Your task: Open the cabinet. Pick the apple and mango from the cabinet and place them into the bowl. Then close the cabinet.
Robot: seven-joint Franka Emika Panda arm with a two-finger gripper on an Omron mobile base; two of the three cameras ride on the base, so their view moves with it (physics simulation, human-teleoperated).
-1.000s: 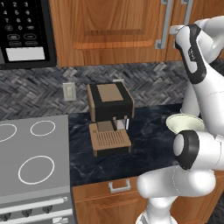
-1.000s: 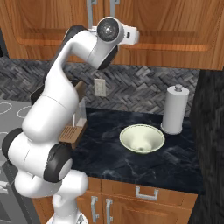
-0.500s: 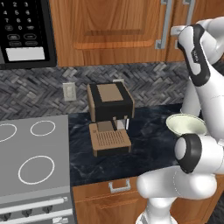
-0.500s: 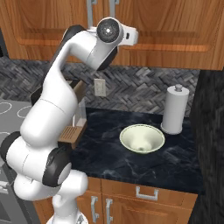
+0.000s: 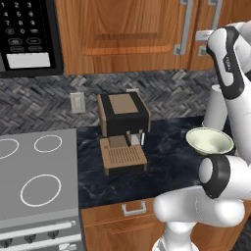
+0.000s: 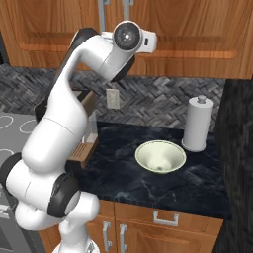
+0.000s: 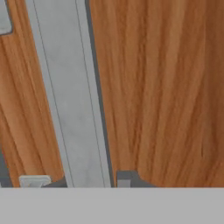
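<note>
Left base view: the cabinet (image 5: pixel 122 34) is seen hung above the table's back edge, doors shut but for the right one, slightly ajar, so the apple and mango must be judged to lie unseen behind them. Two grey bar handles (image 5: pixel 185 27) stand upright where the doors meet, and the white hand is raised right up against them. The bowl (image 5: pixel 210 140) is found on the dark table (image 5: pixel 166 166) near its right end, beside a coffee machine (image 5: pixel 122 120) at the middle.

Right base view: the bowl (image 6: pixel 160 156) is seen empty, well forward of the back edge, with a paper towel roll (image 6: pixel 196 123) just behind it to the right. The arm's wrist is lifted to the cabinet's (image 6: pixel 197 34) lower rail, at the handles' lower ends.

Hand view: a handle (image 7: pixel 70 96) is shown very close, running up from between the fingers (image 7: pixel 124 178), which are drawn narrow around the bar; a grip on it is judged likely. The door is judged stiff and hinged, of moderate weight, swinging in an arc, so the pull should follow that arc. The metal bar is rigid but smooth, so slipping along it is the risk; a hold near its middle is judged soundest.
</note>
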